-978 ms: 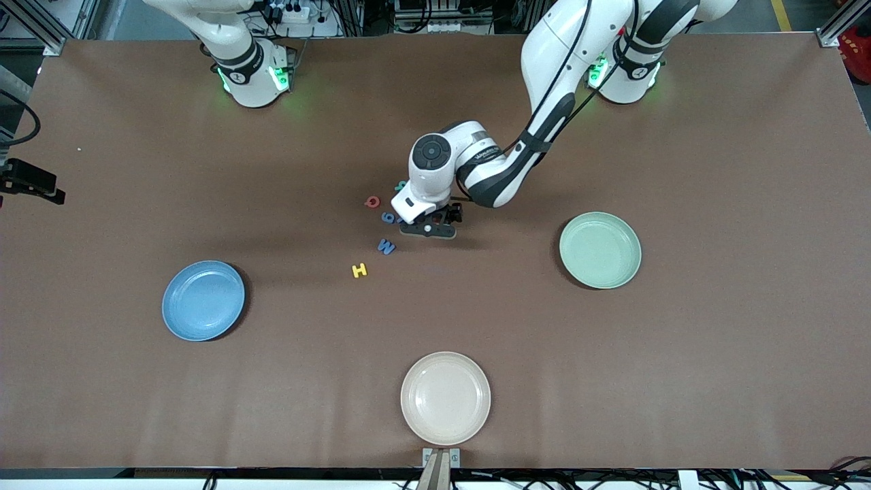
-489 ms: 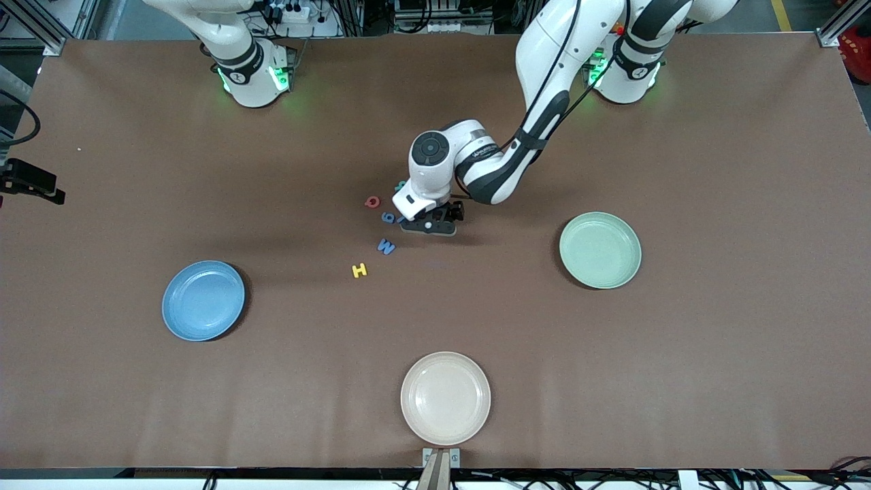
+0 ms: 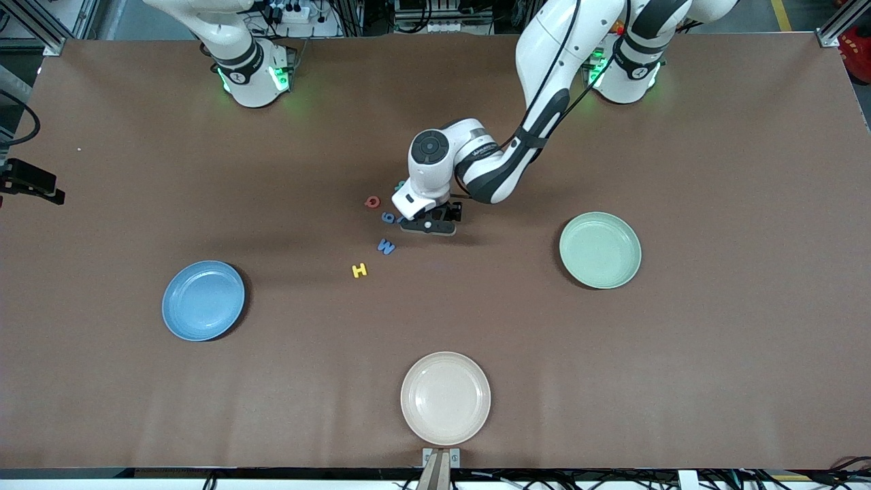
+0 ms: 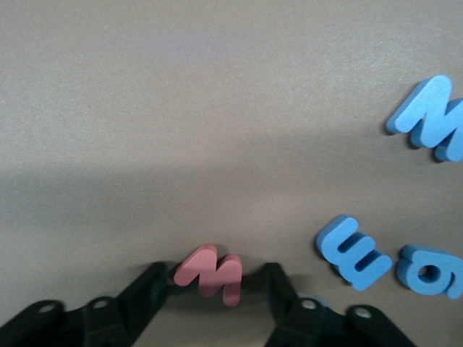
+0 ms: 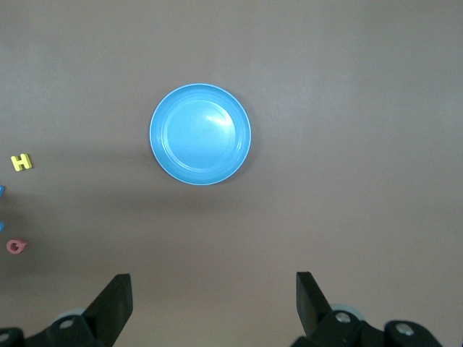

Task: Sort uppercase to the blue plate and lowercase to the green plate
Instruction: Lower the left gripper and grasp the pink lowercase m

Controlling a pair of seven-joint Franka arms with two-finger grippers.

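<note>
My left gripper (image 3: pixel 427 226) is down at the table in the middle of the letter cluster. In the left wrist view it (image 4: pixel 215 290) is open, its fingers on either side of the red lowercase w (image 4: pixel 210 271). Beside it lie the blue lowercase m (image 4: pixel 353 253), the blue g (image 4: pixel 432 271) and the blue capital W (image 4: pixel 430 119). The front view shows the red Q (image 3: pixel 372 201), blue g (image 3: pixel 388 218), blue W (image 3: pixel 386 246), yellow H (image 3: pixel 359 270) and part of the teal R (image 3: pixel 401 184). The blue plate (image 3: pixel 203 300) and green plate (image 3: pixel 600 250) are empty. My right gripper (image 5: pixel 213 303) is open, high over the blue plate (image 5: pixel 200 134). The yellow lowercase h is hidden.
A cream plate (image 3: pixel 446 397) sits at the table edge nearest the front camera. The right wrist view also shows the yellow H (image 5: pixel 22 162) and red Q (image 5: pixel 16 246) at its edge. The left arm's forearm hangs over the cluster.
My left gripper has settled slightly lower and a little toward the bases, over the red w. The letters, the plates and the right arm have not moved.
</note>
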